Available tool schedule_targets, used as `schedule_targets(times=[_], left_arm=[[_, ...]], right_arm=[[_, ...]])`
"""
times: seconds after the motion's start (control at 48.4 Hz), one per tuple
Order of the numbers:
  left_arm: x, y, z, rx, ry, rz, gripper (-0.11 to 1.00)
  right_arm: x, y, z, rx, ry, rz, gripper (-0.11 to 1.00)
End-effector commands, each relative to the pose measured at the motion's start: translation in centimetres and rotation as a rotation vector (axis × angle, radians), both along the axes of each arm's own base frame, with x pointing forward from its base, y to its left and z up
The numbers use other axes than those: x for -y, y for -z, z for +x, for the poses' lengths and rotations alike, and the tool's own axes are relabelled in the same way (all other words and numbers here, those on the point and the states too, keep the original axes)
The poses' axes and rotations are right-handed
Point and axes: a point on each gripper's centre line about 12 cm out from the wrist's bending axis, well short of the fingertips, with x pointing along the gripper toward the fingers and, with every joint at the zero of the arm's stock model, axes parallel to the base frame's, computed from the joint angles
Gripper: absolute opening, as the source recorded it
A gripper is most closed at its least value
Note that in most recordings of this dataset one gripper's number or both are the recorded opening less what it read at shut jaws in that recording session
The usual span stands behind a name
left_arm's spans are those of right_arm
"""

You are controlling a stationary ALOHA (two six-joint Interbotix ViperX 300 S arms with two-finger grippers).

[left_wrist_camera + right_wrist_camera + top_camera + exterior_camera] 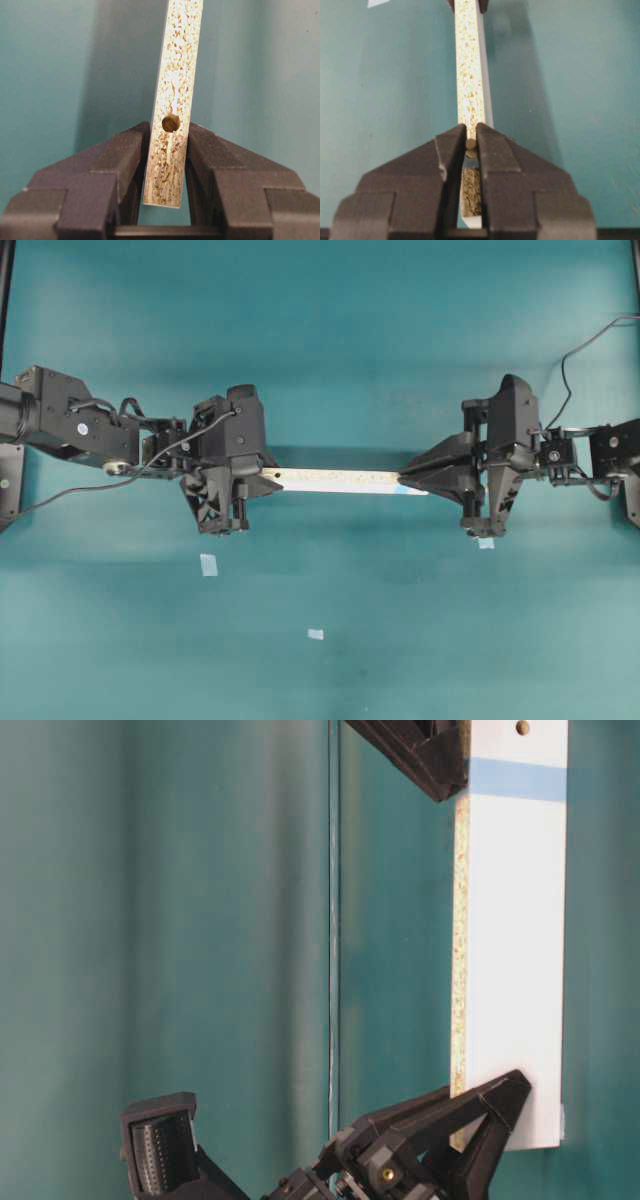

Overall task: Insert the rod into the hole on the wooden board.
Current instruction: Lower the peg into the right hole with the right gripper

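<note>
Overhead view: wooden board (335, 480) stands between both arms on teal table (400, 640), held edge-up. Left gripper (268, 478) clamps one end, right gripper (405, 480) sits at the other. Pale tape squares (208, 564) lie on table below. Rod not visible here.

Table-level view: board's broad face is smooth white laminate w/ light blue mark (517, 779) and a small hole nearby; its edge is rough speckled chipboard.

Left wrist view: jaws closed on board's edge sides; a dark round hole (171, 122) sits just above them, empty. No blue mark shows, so prob. the unmarked one.

Right wrist view: jaws nearly shut, pinching the rod (471, 144), a short cream dowel, its end showing between the pads over board's speckled edge by the blue mark. Judging by this, rod is aligned at or partly in the marked hole; depth can't be told. Seating and release prob. remain.
</note>
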Motion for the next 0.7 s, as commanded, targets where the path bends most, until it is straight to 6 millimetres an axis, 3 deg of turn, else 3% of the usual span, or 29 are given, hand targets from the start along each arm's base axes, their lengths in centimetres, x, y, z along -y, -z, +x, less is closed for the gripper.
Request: schedule_targets(times=[0.0, 0.681], left_arm=[[-0.18, -1.19, 0.63, 0.043, -0.003, 0.003, 0.33], [-0.12, -1.43, 0.72, 0.049, -0.003, 0.001, 0.34]], right_arm=[[-0.16, -0.23, -0.09, -0.017, -0.005, -0.001, 0.09], [-0.22, -1.16, -0.03, -0.048, -0.01, -0.006, 0.09]])
